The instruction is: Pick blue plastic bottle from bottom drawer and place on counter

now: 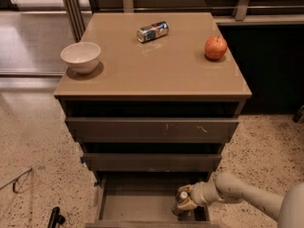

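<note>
The bottom drawer [137,205] is pulled open at the foot of the cabinet and shows a grey inside. The blue plastic bottle [181,199] stands at the drawer's right side; its white cap shows and its body is mostly hidden. My gripper [184,201] reaches in from the right and sits right at the bottle, around its upper part. The tan counter [152,61] is the cabinet's top, well above the gripper.
On the counter stand a white bowl [80,57] at the left, a blue-and-silver can [152,31] lying at the back, and a red apple [215,47] at the right. Two upper drawers [152,127] stick out slightly above the bottom one. Speckled floor lies on both sides.
</note>
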Tool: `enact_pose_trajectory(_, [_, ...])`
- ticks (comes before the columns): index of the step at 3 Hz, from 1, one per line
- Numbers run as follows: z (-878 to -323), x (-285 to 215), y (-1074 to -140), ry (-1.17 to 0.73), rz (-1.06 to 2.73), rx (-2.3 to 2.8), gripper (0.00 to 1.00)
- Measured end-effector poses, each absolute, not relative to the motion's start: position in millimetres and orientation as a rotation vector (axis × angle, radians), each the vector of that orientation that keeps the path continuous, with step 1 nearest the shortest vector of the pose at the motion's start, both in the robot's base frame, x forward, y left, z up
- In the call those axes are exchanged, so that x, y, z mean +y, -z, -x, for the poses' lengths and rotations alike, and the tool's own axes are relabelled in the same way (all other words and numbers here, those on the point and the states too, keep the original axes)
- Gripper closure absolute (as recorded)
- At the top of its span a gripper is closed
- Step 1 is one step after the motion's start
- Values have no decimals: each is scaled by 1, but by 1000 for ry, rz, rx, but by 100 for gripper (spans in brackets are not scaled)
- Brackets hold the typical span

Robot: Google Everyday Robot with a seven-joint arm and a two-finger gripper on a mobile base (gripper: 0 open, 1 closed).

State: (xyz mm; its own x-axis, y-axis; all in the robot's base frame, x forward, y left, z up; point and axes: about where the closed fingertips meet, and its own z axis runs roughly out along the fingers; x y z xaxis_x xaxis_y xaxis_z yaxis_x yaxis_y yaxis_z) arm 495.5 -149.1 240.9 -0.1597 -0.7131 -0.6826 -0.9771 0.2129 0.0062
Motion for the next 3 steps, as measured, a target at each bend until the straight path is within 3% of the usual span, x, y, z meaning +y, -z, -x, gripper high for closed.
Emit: enact_pose_trajectory(3, [-473,-105,-410,-720,1557,2053,100])
